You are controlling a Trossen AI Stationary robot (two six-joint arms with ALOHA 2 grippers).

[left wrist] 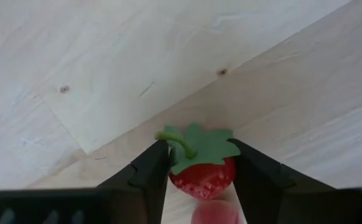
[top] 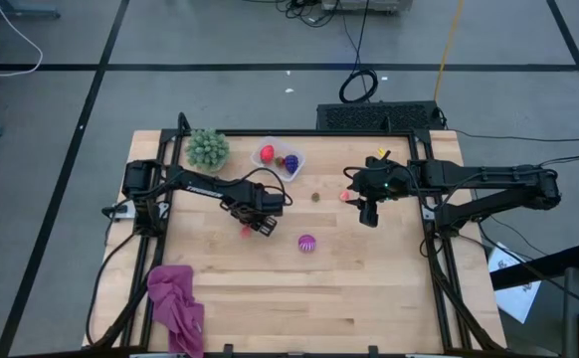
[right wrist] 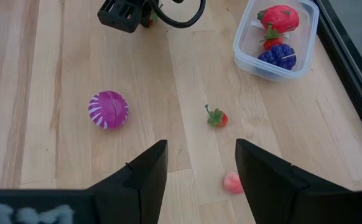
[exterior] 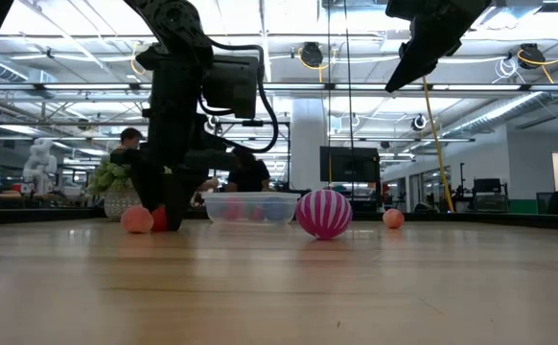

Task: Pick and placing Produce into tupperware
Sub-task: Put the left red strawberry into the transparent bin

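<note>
**Left claw on the strawberry**

The left gripper [left wrist: 201,180] is down at the table [top: 369,288], fingers closed against a red strawberry [left wrist: 203,169], seemingly still on the wood. The tupperware [top: 280,157] near the green plant [top: 208,148] holds red and blue-purple pieces. The right gripper [right wrist: 199,171] hovers with fingers apart; the striped ball [top: 306,243] lies loose

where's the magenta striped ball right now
In the high view the magenta striped ball sits alone on the bare table near the centre, between the two arms and nearer the camera's bottom edge than the tupperware.
</note>
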